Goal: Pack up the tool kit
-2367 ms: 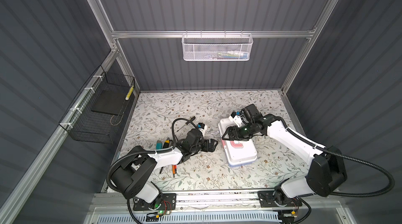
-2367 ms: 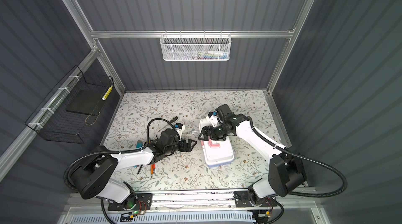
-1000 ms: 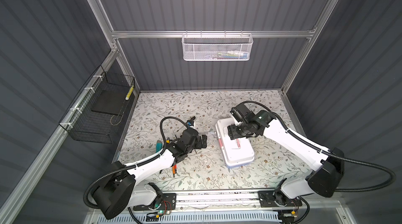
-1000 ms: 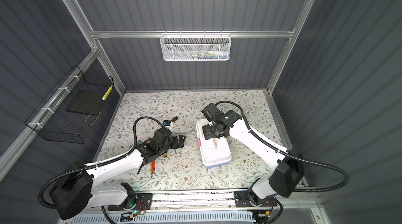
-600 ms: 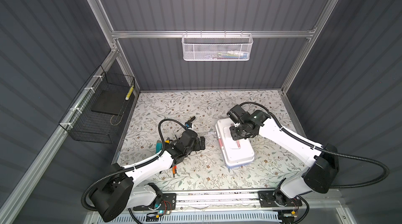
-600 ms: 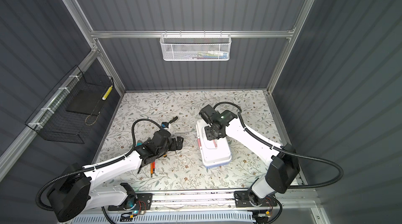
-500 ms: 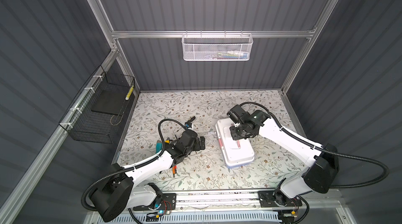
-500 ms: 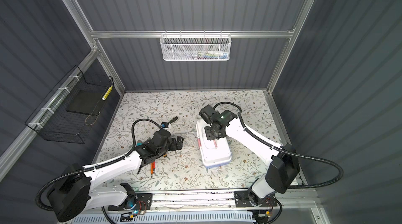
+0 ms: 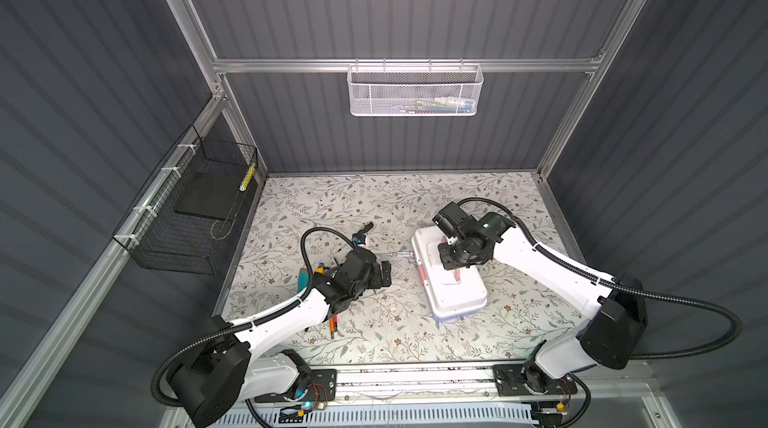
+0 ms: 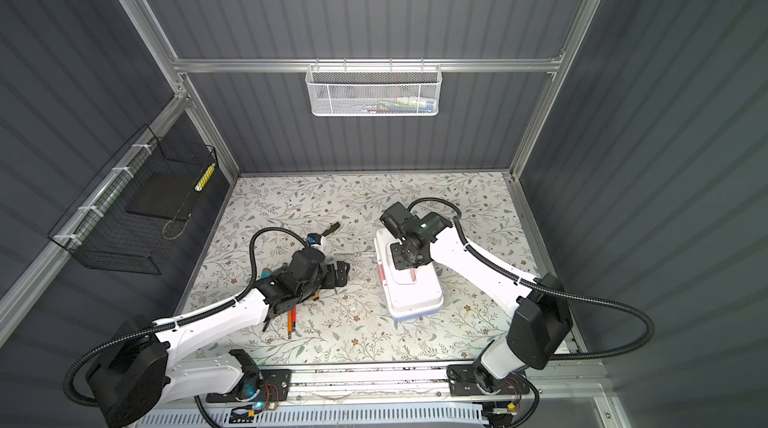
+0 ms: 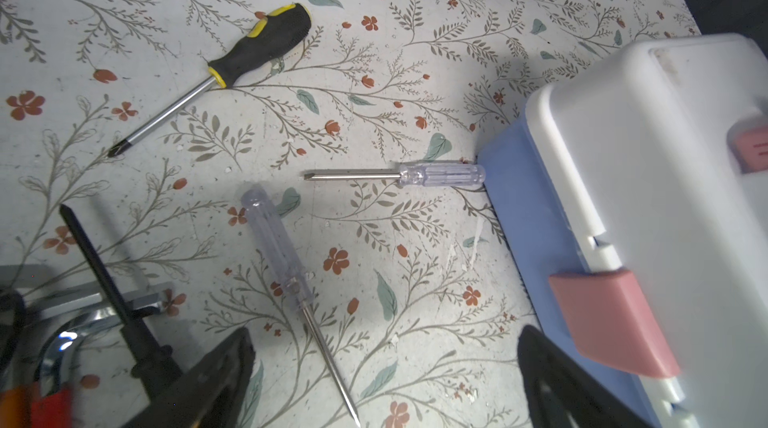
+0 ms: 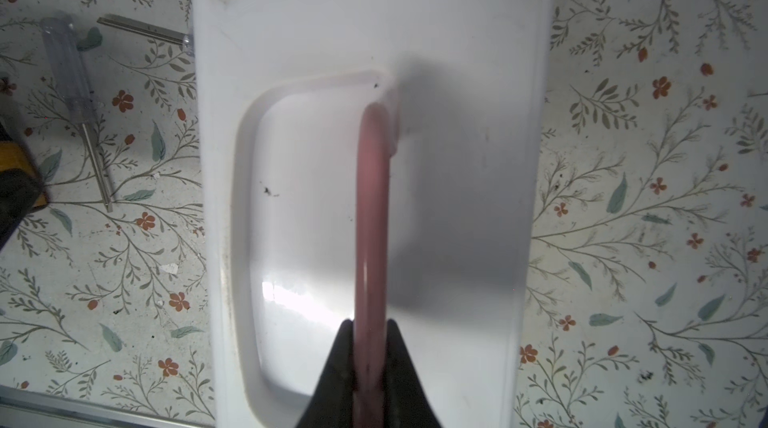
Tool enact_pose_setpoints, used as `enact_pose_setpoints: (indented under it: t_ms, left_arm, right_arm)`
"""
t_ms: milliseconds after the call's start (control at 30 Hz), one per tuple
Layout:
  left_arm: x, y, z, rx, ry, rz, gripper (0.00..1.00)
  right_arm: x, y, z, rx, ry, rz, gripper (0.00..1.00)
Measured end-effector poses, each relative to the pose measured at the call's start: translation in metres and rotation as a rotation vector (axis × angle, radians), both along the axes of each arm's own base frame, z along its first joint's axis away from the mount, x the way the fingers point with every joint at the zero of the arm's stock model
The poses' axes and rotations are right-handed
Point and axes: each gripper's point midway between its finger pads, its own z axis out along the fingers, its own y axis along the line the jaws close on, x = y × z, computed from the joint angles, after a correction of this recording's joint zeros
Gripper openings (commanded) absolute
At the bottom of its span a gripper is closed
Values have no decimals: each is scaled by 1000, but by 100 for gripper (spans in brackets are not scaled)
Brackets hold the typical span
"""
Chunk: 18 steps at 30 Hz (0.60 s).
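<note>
The right gripper [image 12: 370,334] pinched the pink handle [image 12: 372,197] of the closed box [image 12: 457,156] — sitting right of middle on the table [image 9: 374,205]. The left gripper [image 11: 384,334] hung spread above 2 clear screwdrivers [image 11: 278,239] beside it.

**Tool kit** [image 9: 457,297]: a rectangular box, its white lid [image 12: 457,156] closed over a light blue body [image 11: 519,214], is laid flat on the tabletop [image 9: 374,205], right of centre. The pink handle [image 12: 372,218] is raised on edge above the lid. The pink latch [image 11: 611,322] is seen on the long side facing the loose tools. A small clear-handled screwdriver [image 11: 440,175] is laid with its handle end touching the blue body. A longer clear-handled screwdriver [image 11: 276,239] and a black-and-yellow screwdriver [image 11: 257,45] are laid apart from the box.
</note>
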Motion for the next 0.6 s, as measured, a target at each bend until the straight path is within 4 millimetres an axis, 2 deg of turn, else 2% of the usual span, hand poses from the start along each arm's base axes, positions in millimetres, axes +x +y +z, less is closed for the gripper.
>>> enact_pose_setpoints:
  t_ms: [67,300,600]
  left_arm:
    - [1,-2,3,-6,-3,-2,99]
    - [5,-11,24,-43,-20,-20,99]
    - [7,-20,65,-111,-69,-48,100]
  right_arm:
    - [0,-1,0,16,-1,-7,0]
    - [-9,-12,2,186,20,-72,0]
    - [-13,-12,12,632,59,-111,0]
